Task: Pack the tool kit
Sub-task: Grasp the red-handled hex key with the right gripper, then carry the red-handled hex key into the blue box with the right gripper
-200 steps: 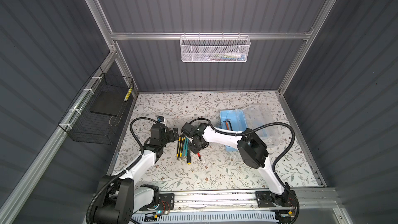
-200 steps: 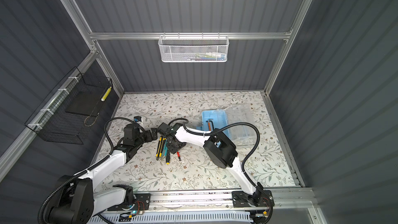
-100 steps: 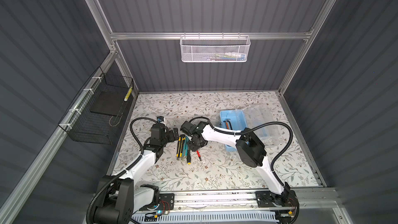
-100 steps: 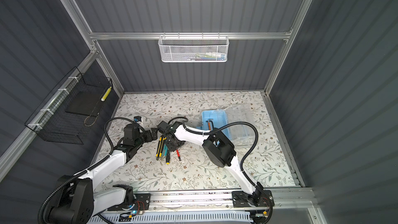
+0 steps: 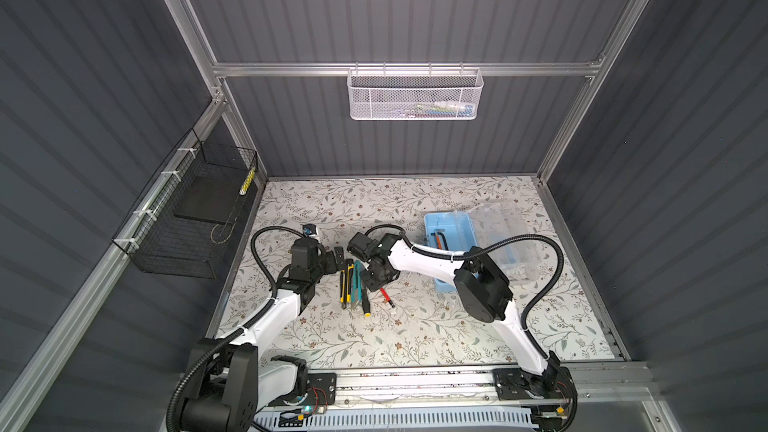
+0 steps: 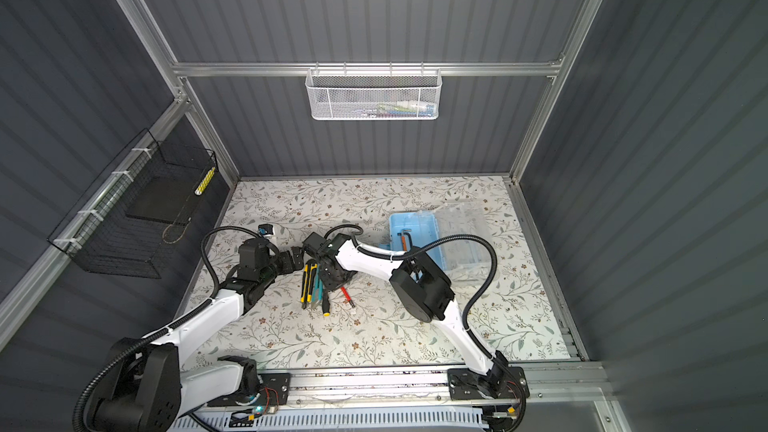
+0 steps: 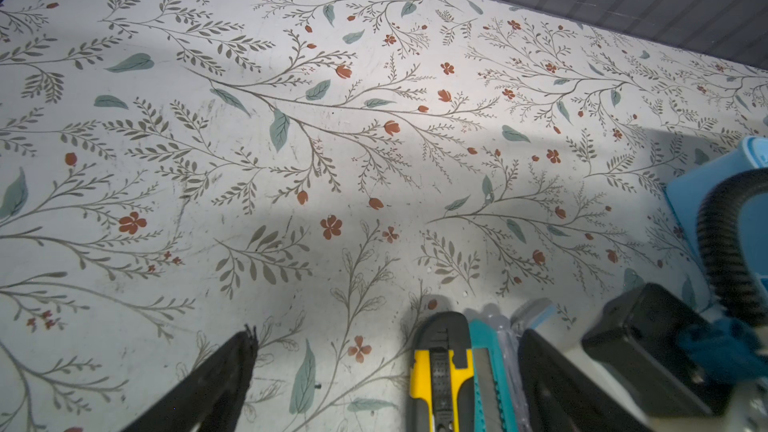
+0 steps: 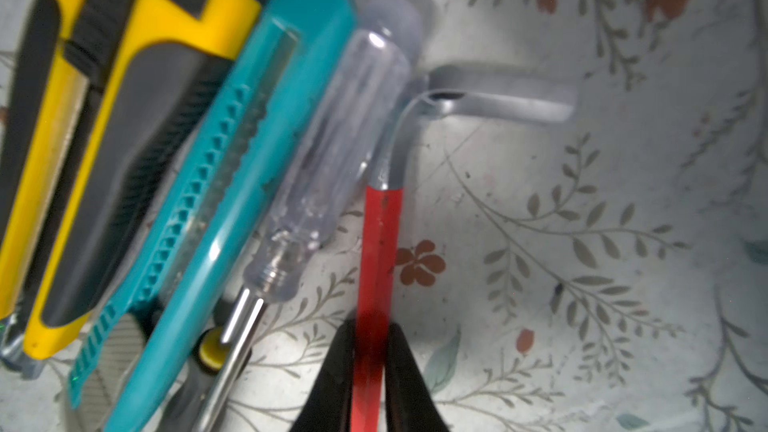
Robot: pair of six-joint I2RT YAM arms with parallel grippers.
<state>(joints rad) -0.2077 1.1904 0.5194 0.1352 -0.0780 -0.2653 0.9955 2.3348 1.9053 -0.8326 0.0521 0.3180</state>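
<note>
Left of the open tool kit (image 5: 451,221) on the table (image 5: 415,328), we see the right gripper (image 8: 370,367) clamped on the red hex key (image 8: 376,243); farther left, the left gripper (image 7: 388,338) has fingers apart.

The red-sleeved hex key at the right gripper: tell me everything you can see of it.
The hex key is an L-shaped grey metal rod with a red sleeve over most of its long arm; the bend and short arm are bare. It appears to lie flat on the floral table, close beside the clear-handled screwdriver; whether they touch is unclear. The right gripper has its black fingers closed on either side of the red sleeve, well away from the bend.
</note>
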